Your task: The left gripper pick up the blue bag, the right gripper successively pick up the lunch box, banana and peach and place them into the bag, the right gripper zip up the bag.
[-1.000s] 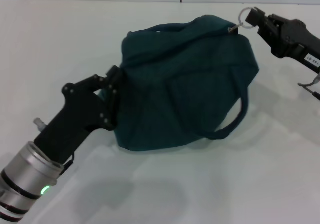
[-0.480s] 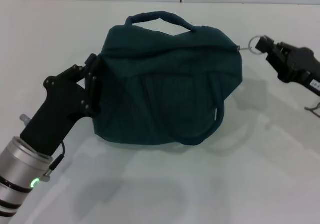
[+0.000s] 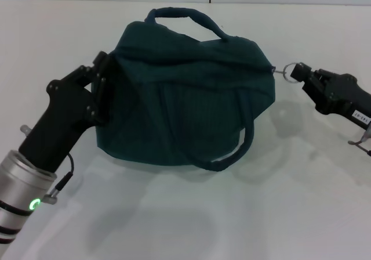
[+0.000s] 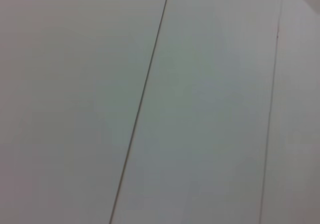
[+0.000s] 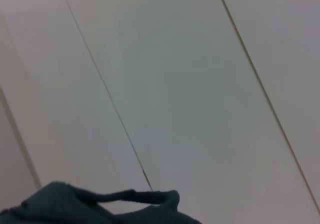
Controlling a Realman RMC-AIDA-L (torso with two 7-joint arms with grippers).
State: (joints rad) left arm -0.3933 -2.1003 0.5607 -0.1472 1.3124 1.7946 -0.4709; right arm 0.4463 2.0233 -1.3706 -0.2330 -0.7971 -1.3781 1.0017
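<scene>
Head view: looking forward and down from close above on the bench, bag central. Left wrist view: facing only pale seamed panels. Right wrist view: facing similar panels, sharing only the bag with head view.

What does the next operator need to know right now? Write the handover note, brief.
Left gripper: shut on the left end of the blue bag, which sits on the white table.
Right gripper: shut on the zipper ring pull at the bag's right end.
Lunch box, banana, peach: none visible in any view; presumably inside the bag, which looks closed along the top.
Left: confirm the zip is fully shut, then release both grippers.
</scene>
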